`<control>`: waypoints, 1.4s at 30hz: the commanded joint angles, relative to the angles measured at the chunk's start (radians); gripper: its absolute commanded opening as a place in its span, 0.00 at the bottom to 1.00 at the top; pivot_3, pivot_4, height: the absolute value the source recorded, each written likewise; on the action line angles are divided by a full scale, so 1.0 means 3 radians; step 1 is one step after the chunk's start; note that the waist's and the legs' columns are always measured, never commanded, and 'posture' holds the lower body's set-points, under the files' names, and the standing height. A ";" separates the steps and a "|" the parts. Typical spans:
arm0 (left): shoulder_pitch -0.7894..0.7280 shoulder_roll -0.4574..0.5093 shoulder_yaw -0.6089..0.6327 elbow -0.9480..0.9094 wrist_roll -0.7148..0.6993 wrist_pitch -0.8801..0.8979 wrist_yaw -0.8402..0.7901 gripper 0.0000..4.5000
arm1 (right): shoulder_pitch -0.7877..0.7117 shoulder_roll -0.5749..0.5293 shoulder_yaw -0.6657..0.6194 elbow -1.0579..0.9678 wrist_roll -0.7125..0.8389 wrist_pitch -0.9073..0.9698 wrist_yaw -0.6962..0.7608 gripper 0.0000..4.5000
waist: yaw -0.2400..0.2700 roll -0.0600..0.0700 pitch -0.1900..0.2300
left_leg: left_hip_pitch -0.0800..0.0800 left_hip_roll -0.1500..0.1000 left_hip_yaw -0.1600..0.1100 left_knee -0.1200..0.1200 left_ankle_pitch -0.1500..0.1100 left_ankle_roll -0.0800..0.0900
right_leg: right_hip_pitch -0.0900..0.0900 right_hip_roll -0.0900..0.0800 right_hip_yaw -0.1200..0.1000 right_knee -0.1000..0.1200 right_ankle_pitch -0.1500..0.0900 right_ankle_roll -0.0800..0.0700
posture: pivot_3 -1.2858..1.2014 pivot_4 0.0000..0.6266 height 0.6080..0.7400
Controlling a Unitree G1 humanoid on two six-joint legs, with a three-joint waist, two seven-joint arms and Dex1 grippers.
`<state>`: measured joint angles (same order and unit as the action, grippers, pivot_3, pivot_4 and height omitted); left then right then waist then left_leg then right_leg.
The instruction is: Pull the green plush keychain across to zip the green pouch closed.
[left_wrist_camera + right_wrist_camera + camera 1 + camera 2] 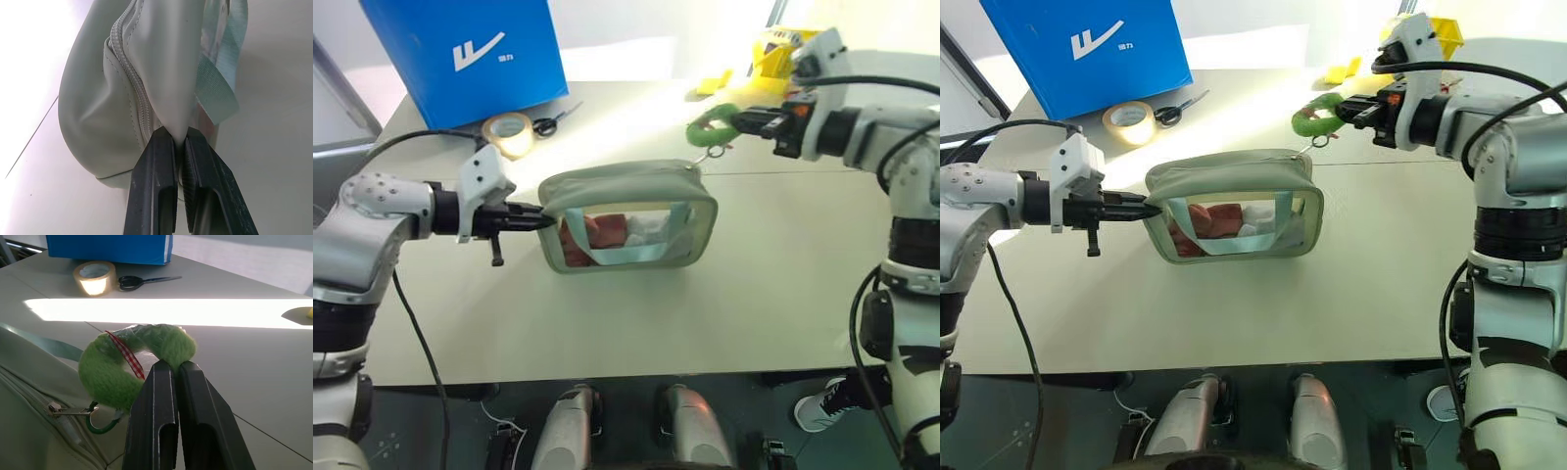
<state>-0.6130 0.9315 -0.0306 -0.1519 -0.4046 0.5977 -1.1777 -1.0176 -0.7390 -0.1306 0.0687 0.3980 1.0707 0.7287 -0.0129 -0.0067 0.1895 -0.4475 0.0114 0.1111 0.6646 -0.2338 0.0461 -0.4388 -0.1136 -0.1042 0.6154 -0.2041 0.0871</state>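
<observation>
pouch: (pixel 628 220) sat on the table (pixel 783 294), about mid-table, window side facing the head camera; red and white items showed through the clear panel; teal strap (pixel 220 83) hung in a loop across the panel.
left gripper: (pixel 540 219) fingers pressed together, pinching the pouch's fabric at its left end; arm reached in level from the left.
right gripper: (pixel 736 120) fingers closed on the keychain, held above the table beyond the pouch's right top corner.
keychain: (pixel 712 124) lime fuzzy ring, off the table, clamped at its right side by the right gripper; it hung from the zipper pull at the pouch's right end.
left wrist view: showed the zipper (pixel 128 73) running closed along the pouch's top seam toward the pinched end, and a fold of fabric squeezed between the two fingers (pixel 154 191); head views could not resolve the teeth.
right wrist view: showed a red-and-white checked ribbon (pixel 126 355) on the keychain, a green ring clip (pixel 100 423) joining it to the metal pull (pixel 68 410), and the pull lying at the end of the zipper.
head views: showed both arms at once, one at each end of the pouch.
tape: (pixel 509 132) tan roll at the far left of the table, beside the scissors (pixel 548 123).
blue box: (pixel 465 49) stood behind the tape.
yellow bin: (pixel 778 49) far right, behind the right gripper.
</observation>
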 commanded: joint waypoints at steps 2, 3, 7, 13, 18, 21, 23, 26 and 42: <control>-0.0066 0.0011 -0.0047 0.0018 0.0043 -0.0040 -0.0035 0.00 | 0.0244 -0.0187 -0.0382 -0.0100 -0.0061 -0.0051 -0.0284 0.01 | 0.0011 0.0000 0.0000 | 0.0000 0.0000 0.0000 0.0000 0.0000 0.0000 | 0.0001 0.0000 0.0000 -0.0001 0.0000 0.0000 | 0.52 0.24 1.00; -0.0058 0.0017 -0.0044 0.0008 0.0037 -0.0039 -0.0035 0.00 | 0.0343 -0.0194 -0.0429 -0.0136 -0.0052 -0.0038 -0.0315 0.01 | 0.0015 0.0000 0.0000 | -0.0001 0.0000 0.0000 0.0000 0.0000 0.0001 | 0.0001 0.0000 0.0000 -0.0002 0.0000 0.0000 | 0.52 0.24 1.00; -0.0016 0.0051 -0.0020 -0.0029 0.0015 -0.0035 -0.0038 0.00 | 0.0835 -0.0068 -0.0543 -0.0339 0.0030 0.0012 -0.0432 0.01 | 0.0007 0.0000 0.0000 | -0.0002 -0.0001 0.0000 0.0000 -0.0001 0.0004 | 0.0002 -0.0001 0.0000 -0.0004 0.0000 0.0000 | 0.52 0.24 1.00; -0.0007 0.0074 0.0000 -0.0039 0.0018 -0.0028 -0.0025 0.00 | 0.1420 0.0499 -0.0430 -0.0461 0.0091 -0.0086 -0.0705 0.01 | -0.0008 0.0000 -0.0001 | 0.0013 0.0004 0.0000 0.0000 -0.0001 0.0003 | 0.0014 0.0005 0.0000 -0.0003 0.0000 0.0000 | 0.52 0.24 1.00; 0.0004 0.0095 0.0017 -0.0061 0.0012 -0.0017 -0.0019 0.00 | 0.1613 0.0940 -0.0260 -0.0491 0.0103 -0.0136 -0.0846 0.01 | -0.0005 0.0001 -0.0001 | 0.0010 0.0004 0.0000 -0.0001 -0.0001 0.0003 | 0.0010 0.0006 0.0000 -0.0003 -0.0001 0.0000 | 0.52 0.24 1.00; 0.0014 0.0114 0.0024 -0.0074 0.0010 -0.0005 -0.0013 0.00 | 0.1708 0.1069 -0.0130 -0.0503 0.0086 -0.0184 -0.0866 0.01 | -0.0007 0.0001 -0.0001 | 0.0010 0.0005 0.0000 -0.0001 -0.0001 0.0002 | 0.0011 0.0007 0.0000 -0.0003 -0.0001 0.0000 | 0.52 0.24 1.00; 0.0025 0.0129 0.0037 -0.0080 0.0007 -0.0005 -0.0014 0.00 | 0.1763 0.1076 -0.0033 -0.0483 0.0035 -0.0259 -0.0853 0.01 | -0.0010 0.0001 -0.0001 | 0.0011 0.0005 0.0000 -0.0001 -0.0001 0.0002 | 0.0011 0.0007 0.0000 -0.0003 -0.0001 0.0000 | 0.52 0.24 1.00; 0.0024 0.0134 0.0045 -0.0066 0.0011 -0.0016 -0.0015 0.00 | 0.1839 0.1036 0.0114 -0.0439 -0.0035 -0.0373 -0.0809 0.01 | -0.0011 0.0001 -0.0001 | 0.0011 0.0005 -0.0001 -0.0001 -0.0001 0.0002 | 0.0011 0.0007 0.0000 -0.0003 -0.0002 -0.0002 | 0.52 0.24 1.00; -0.0118 0.0077 -0.0064 0.0150 0.0110 -0.0202 -0.0057 0.00 | 0.1255 -0.0705 0.0043 -0.0292 0.0044 -0.0909 0.0664 0.91 | 0.0005 0.0003 0.0001 | 0.0008 0.0004 -0.0001 -0.0001 -0.0002 0.0002 | 0.0007 0.0004 0.0000 -0.0007 -0.0008 -0.0012 | 0.52 0.24 1.00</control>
<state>-0.6312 0.9482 -0.0552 -0.1135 -0.3915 0.5536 -1.1931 -0.6045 -0.8978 -0.0886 -0.0211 0.3968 0.8523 0.8247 -0.0115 -0.0057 0.1898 -0.4450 0.0128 0.1108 0.6639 -0.2344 0.0468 -0.4365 -0.1128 -0.1041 0.6129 -0.2065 0.0834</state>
